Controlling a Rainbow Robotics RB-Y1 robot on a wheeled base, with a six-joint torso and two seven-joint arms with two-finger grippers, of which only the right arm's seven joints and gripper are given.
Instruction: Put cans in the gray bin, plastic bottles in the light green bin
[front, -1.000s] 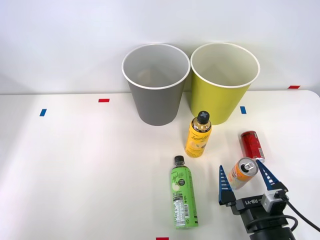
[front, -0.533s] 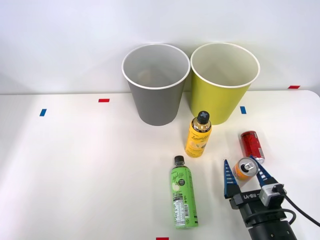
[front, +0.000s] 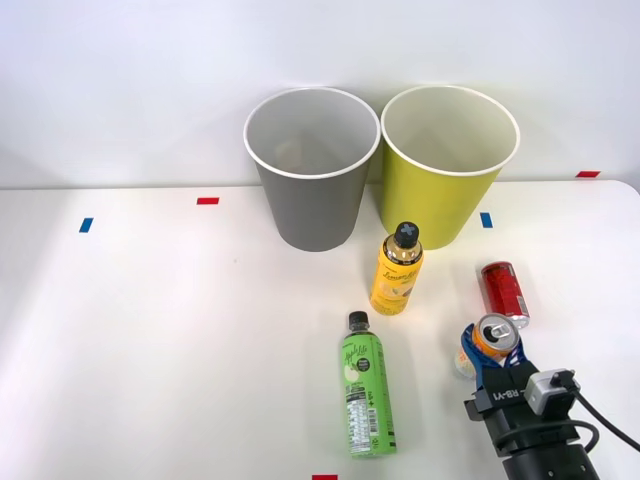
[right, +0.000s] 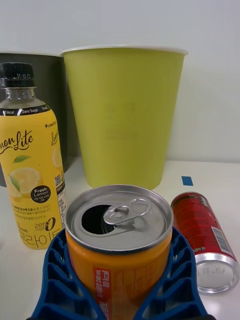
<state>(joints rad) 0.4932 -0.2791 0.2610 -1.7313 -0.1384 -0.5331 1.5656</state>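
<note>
Desk (front: 150, 330) first: it carries everything, and I'll place the rest against the light green bin (front: 449, 165). That bin stands upright at the back, with the gray bin (front: 312, 168) just beside it on the left; both look empty, so nothing is sorted yet, I judge. Just in front of the light green bin stands the yellow-labelled bottle (front: 398, 269), upright, cap on. The green-labelled bottle (front: 365, 384) lies on its side farther forward and a little left, cap pointing toward the bins. The red can (front: 504, 291) lies on its side forward and right of the bin.

What changed matters most. A second ago my right gripper (front: 487, 352) had its blue fingers (right: 55, 280) spread wide on either side of the orange can (front: 490, 339); now they have clamped onto it. In the wrist view the ribbed pads press both flanks of the can (right: 120, 245), which stands upright with its opened top showing, near the red can (right: 205, 237).

That reads to me as the grasp being complete. The can sits well forward and right of the light green bin, and its target, the gray bin, is beyond that, so my next move should be a lift clear of the yellow bottle.
</note>
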